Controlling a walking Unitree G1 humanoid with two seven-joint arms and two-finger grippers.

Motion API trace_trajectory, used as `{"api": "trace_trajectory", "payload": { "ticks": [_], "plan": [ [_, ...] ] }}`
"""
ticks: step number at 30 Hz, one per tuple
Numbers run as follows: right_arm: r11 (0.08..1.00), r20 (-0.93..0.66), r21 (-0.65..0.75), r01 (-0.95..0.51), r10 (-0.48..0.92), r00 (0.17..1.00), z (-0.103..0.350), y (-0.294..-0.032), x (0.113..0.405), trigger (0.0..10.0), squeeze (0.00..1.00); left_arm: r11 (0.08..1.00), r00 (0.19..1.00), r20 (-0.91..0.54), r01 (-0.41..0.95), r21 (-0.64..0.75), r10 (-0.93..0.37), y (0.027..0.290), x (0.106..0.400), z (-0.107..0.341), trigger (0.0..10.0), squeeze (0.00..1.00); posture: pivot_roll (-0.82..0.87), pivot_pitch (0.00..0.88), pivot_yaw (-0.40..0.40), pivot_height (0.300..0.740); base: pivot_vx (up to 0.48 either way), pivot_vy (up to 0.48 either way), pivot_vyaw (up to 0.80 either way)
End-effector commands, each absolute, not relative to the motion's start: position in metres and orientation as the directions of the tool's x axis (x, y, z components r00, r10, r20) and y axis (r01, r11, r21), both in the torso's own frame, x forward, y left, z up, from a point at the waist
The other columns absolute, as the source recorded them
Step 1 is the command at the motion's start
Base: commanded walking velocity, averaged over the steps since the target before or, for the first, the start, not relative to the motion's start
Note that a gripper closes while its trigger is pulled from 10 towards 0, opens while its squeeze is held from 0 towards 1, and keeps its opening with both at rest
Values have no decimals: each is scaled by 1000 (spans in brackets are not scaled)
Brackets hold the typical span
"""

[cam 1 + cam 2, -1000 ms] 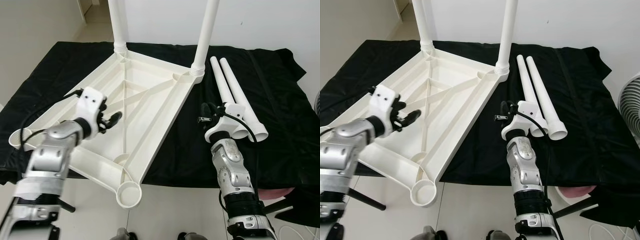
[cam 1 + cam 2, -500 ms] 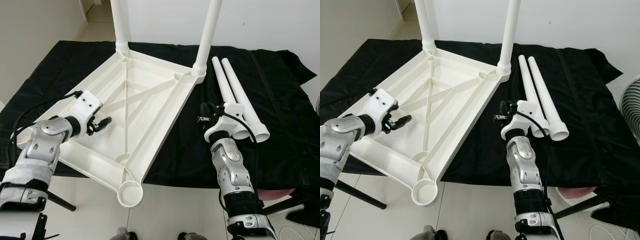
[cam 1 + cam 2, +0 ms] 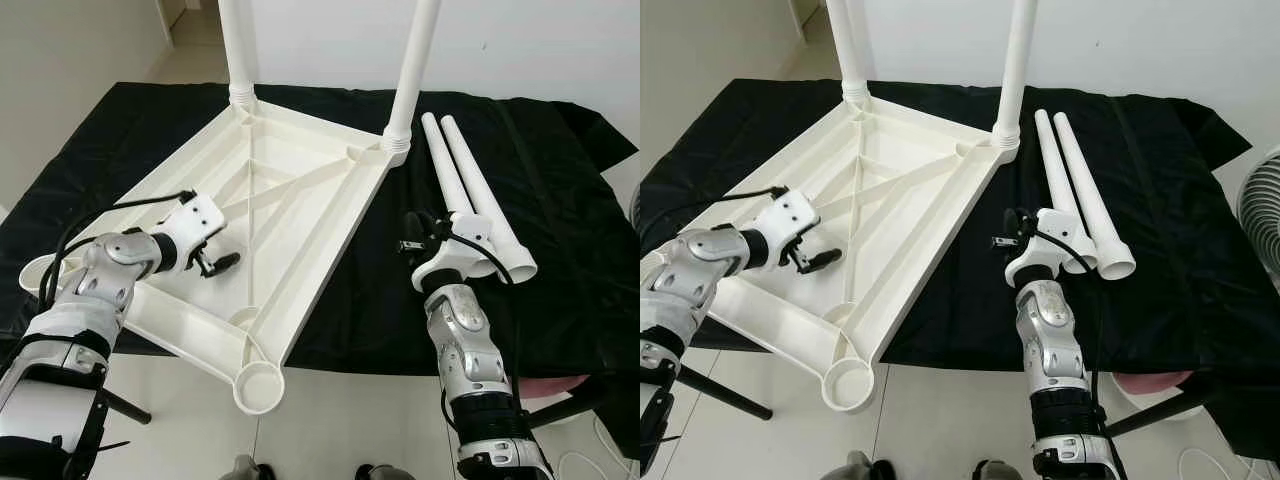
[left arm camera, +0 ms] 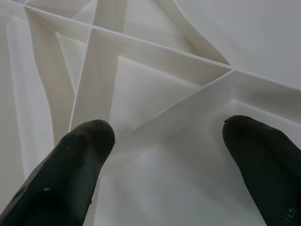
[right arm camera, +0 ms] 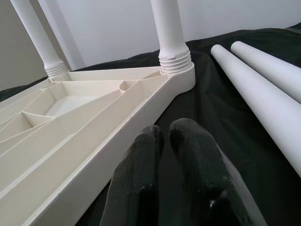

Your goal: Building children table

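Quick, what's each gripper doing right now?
Left gripper: open, over the tabletop's underside.
Right gripper: shut, empty, above the black cloth.

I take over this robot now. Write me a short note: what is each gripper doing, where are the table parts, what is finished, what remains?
Left gripper: open, empty, low over the ribbed underside of the upturned tabletop.
Right gripper: shut, empty, above the black cloth between the tabletop and the two loose legs.
Done: two legs stand screwed into the far corner sockets.
Left: fit the two loose legs; one empty near socket overhangs the front edge.
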State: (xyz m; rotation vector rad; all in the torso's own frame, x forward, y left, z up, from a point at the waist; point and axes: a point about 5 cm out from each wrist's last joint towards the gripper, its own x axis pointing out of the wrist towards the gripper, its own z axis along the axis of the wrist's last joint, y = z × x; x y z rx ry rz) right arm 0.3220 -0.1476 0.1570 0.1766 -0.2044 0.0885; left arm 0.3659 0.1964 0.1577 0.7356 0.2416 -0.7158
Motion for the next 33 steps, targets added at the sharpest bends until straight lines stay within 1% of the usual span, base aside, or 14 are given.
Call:
{"api": "trace_trajectory", "payload": {
  "ticks": [1,2,3,5,13,14,22,28,31,33],
  "plan": [
    [981,203,163,-103,69,977,155,-146,320,10000,0,492,729,-472,684,538,-496,198,365,152,10000,0,-119,93,68,740,0,0,0],
    [982,201,162,-101,67,977,155,-147,319,10000,0,442,704,-495,708,552,-509,195,366,150,10000,0,-122,94,70,740,0,0,0],
    [982,201,162,-101,67,977,155,-147,319,10000,0,442,704,-495,708,552,-509,195,366,150,10000,0,-122,94,70,740,0,0,0],
    [982,199,161,-96,63,978,154,-148,318,10000,0,406,682,-515,727,553,-519,192,367,149,10000,0,-125,94,78,740,0,0,0],
    [982,197,164,-91,58,979,153,-147,315,10000,0,336,647,-546,754,565,-532,184,372,149,10000,0,-137,93,95,740,0,0,0],
    [982,198,167,-88,54,979,153,-147,314,10000,0,315,642,-552,755,575,-532,181,374,151,10000,0,-149,99,106,740,0,0,0],
    [983,193,170,-68,35,981,151,-149,308,10000,0,293,640,-561,755,587,-524,176,379,154,10000,0,-161,110,116,740,0,0,0],
    [984,189,168,-65,33,981,150,-150,302,10000,0,290,627,-588,770,569,-510,174,380,149,10000,0,-169,128,121,740,0,0,0],
    [984,181,164,-72,42,983,150,-149,300,10000,0,332,600,-625,799,502,-500,177,379,143,10000,0,-170,133,111,740,0,0,0],
    [984,181,163,-74,44,983,150,-149,300,10000,0,338,595,-628,803,491,-502,177,379,142,10000,0,-170,133,111,740,0,0,0]
  ]
}}
